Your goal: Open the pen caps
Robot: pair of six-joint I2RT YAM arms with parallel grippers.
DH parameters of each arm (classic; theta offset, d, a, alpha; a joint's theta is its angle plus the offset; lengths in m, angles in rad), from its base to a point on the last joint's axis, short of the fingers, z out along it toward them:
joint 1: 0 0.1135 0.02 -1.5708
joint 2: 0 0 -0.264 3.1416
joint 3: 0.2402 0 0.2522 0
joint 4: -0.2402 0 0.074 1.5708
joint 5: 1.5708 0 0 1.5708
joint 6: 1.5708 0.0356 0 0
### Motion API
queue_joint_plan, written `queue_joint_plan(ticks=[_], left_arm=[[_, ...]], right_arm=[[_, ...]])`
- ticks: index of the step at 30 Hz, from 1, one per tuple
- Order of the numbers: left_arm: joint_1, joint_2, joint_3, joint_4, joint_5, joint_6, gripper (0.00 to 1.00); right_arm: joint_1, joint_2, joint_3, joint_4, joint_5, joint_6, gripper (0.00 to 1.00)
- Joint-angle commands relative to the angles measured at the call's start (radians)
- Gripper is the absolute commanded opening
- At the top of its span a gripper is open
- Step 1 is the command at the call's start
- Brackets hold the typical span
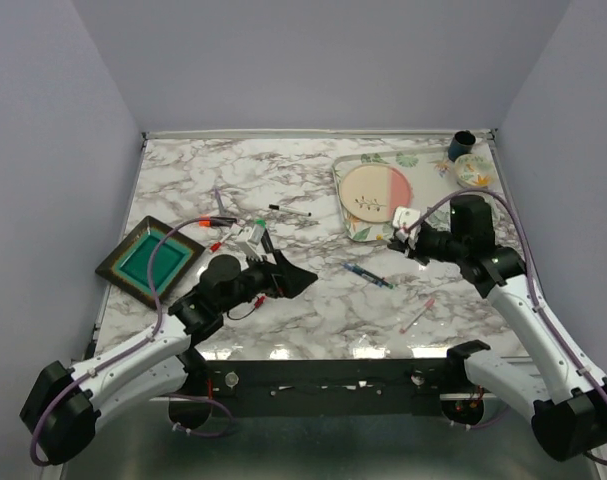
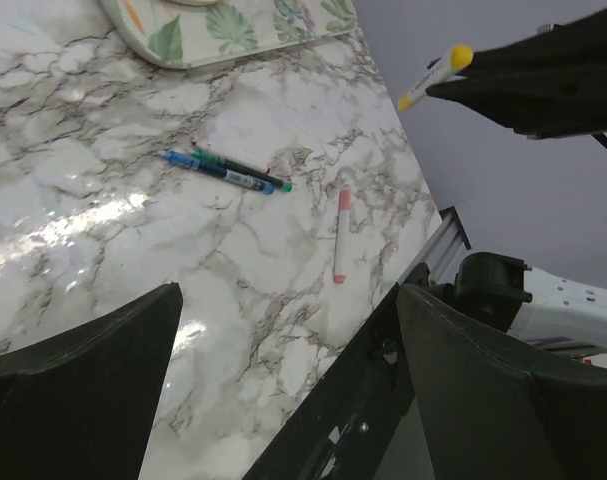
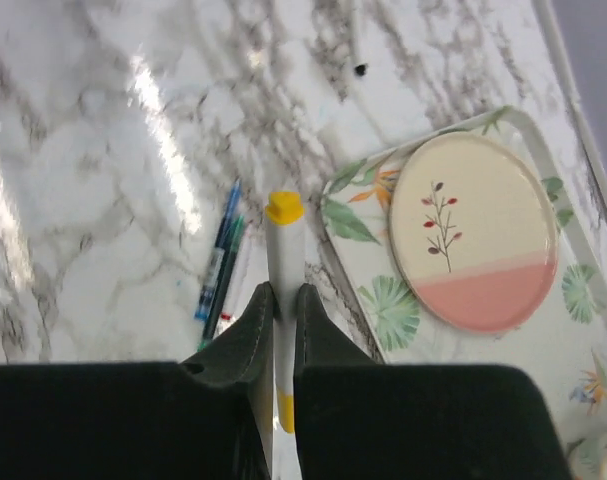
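Note:
My right gripper [image 1: 407, 238] [image 3: 283, 296] is shut on a white pen with a yellow cap [image 3: 284, 208] and a yellow tail end, held above the table beside the floral tray. This pen also shows in the left wrist view [image 2: 435, 75]. My left gripper [image 1: 287, 279] [image 2: 288, 300] is open and empty, well above the table's middle front. A blue pen and a green pen [image 1: 369, 275] [image 2: 228, 172] [image 3: 220, 265] lie side by side between the grippers. A pink pen [image 1: 418, 315] [image 2: 341, 235] lies near the front edge. A black pen [image 1: 289, 210] and a cluster of capped pens [image 1: 233, 226] lie further left.
A floral tray [image 1: 349, 215] [image 2: 238, 32] holding a cream and pink plate [image 1: 376, 192] [image 3: 473, 230] stands at the back right. A dark cup [image 1: 462, 144] and a small bowl [image 1: 473, 170] are in the far right corner. A green square tray [image 1: 149, 260] sits at the left.

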Motion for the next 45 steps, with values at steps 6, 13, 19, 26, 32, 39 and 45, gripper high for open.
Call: queue_joint_plan(ticks=[6,13,19,26,32,39,45], left_arm=[[-0.152,0.381,0.288,0.309,-0.07,0.083,0.96],[-0.239,0.637,0.472,0.25,-0.193,0.054,0.86],[-0.248,0.823,0.667,0.139,-0.201,0.065,0.75],[-0.267,0.952,0.839,0.005,-0.201,0.091,0.61],[-0.267,0.977,0.877,-0.037,-0.195,0.108,0.49],[-0.267,1.007,0.912,-0.05,-0.178,0.115,0.34],[-0.267,1.017,0.928,-0.052,-0.169,0.115,0.12]], right_arm=[[-0.24,0.051,-0.015,0.482,-0.024,1.457,0.01],[-0.405,0.142,-0.141,0.691,-0.239,1.773,0.01],[-0.417,0.121,-0.179,0.752,-0.278,1.832,0.01],[-0.418,0.125,-0.193,0.754,-0.278,1.826,0.0],[-0.418,0.13,-0.193,0.754,-0.278,1.813,0.01],[-0.417,0.121,-0.202,0.748,-0.256,1.786,0.01],[-0.418,0.121,-0.204,0.752,-0.256,1.775,0.01]])
